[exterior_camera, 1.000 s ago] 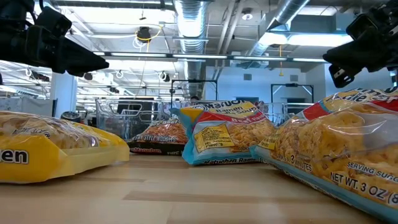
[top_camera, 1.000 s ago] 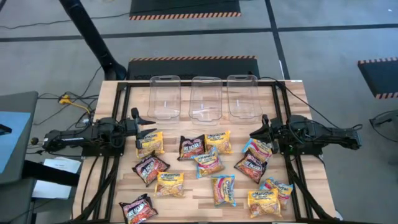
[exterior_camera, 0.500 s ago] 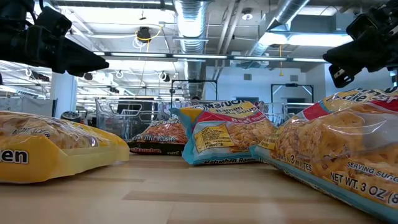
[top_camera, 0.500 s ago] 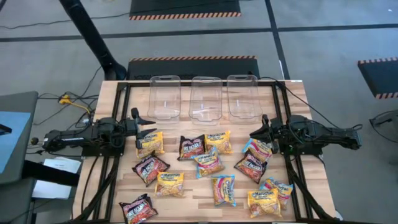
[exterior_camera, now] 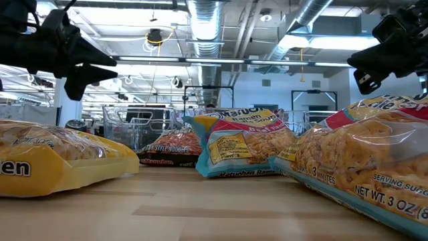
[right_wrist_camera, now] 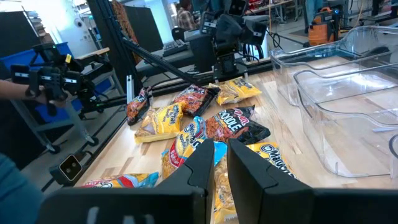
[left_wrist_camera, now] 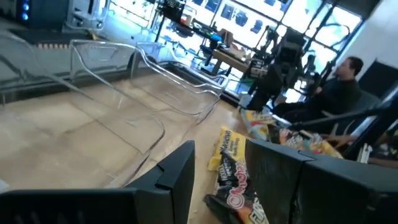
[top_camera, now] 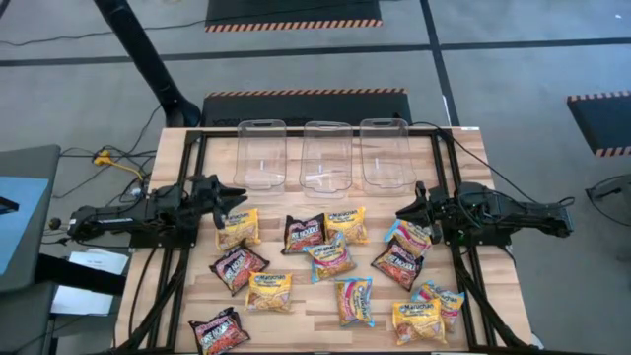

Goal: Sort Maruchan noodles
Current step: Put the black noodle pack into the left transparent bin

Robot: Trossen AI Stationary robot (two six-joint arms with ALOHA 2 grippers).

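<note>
About a dozen Maruchan noodle packets lie flat and scattered on the wooden table's near half: maroon ones (top_camera: 305,233), yellow ones (top_camera: 238,226) and light blue ones (top_camera: 330,258). My left gripper (top_camera: 233,196) hovers level at the left edge, above and just left of the yellow packet, open with nothing between its fingers (left_wrist_camera: 177,174). My right gripper (top_camera: 404,210) hovers level at the right edge beside a light blue packet (top_camera: 411,235). Its fingers (right_wrist_camera: 202,165) stand a narrow gap apart and hold nothing.
Three clear plastic tubs (top_camera: 261,153), (top_camera: 326,156), (top_camera: 385,151) stand in a row at the table's far edge. A black frame (top_camera: 193,177) runs along the table's sides. A person (left_wrist_camera: 339,87) sits beyond the table. A hand (right_wrist_camera: 12,87) shows beyond the table's near side.
My left gripper has rolled about its own pointing line while staying in place. Its two fingers, earlier spread side by side in the high view, now nearly overlap. My right gripper and the packets have kept still.
</note>
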